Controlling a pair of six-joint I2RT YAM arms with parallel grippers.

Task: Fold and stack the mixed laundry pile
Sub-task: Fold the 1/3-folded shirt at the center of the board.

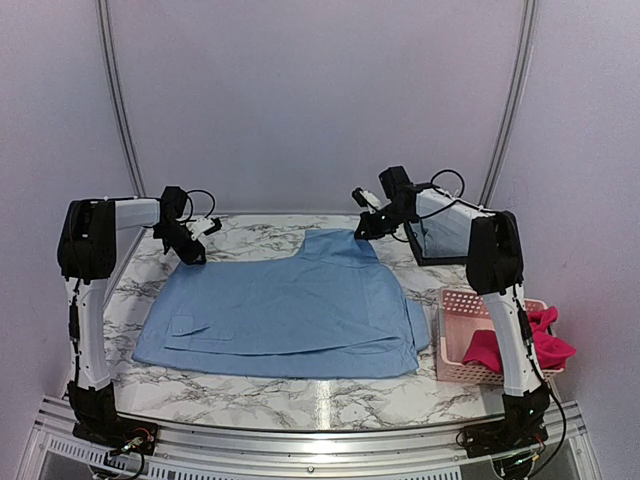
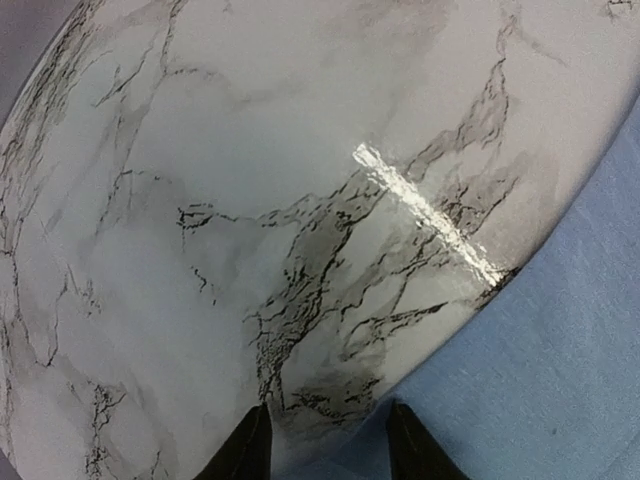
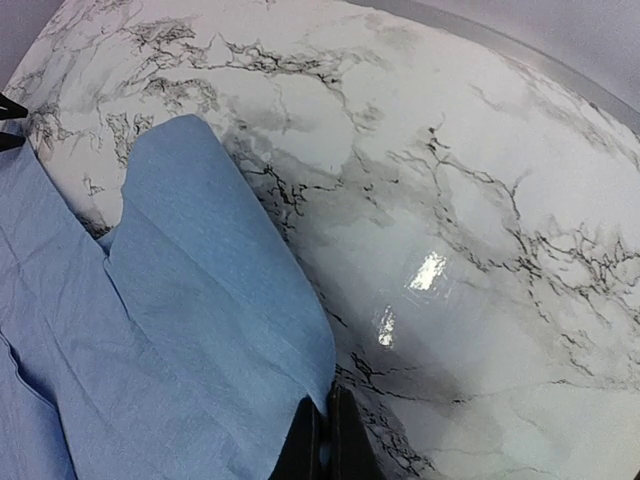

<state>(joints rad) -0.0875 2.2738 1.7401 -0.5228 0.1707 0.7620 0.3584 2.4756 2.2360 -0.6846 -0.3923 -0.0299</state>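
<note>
The light blue shirt [image 1: 290, 310] lies spread flat across the marble table, one part of the mixed laundry pile. The other part, a magenta-red garment [image 1: 545, 340], hangs out of the basket at the right. My left gripper [image 1: 196, 256] is low at the shirt's far left corner. In the left wrist view its jaws [image 2: 330, 445] stand apart, with the edge of the blue cloth [image 2: 560, 360] running in between them. My right gripper [image 1: 363, 232] is at the shirt's far right shoulder. In the right wrist view it [image 3: 325, 420] is shut, pinching the edge of the blue cloth [image 3: 170, 300].
A pink lattice basket [image 1: 470, 296] stands at the table's right edge, beside the right arm. A flat dark tray [image 1: 440, 240] leans at the back right behind the right forearm. The marble table [image 1: 270, 385] shows bare in front of the shirt.
</note>
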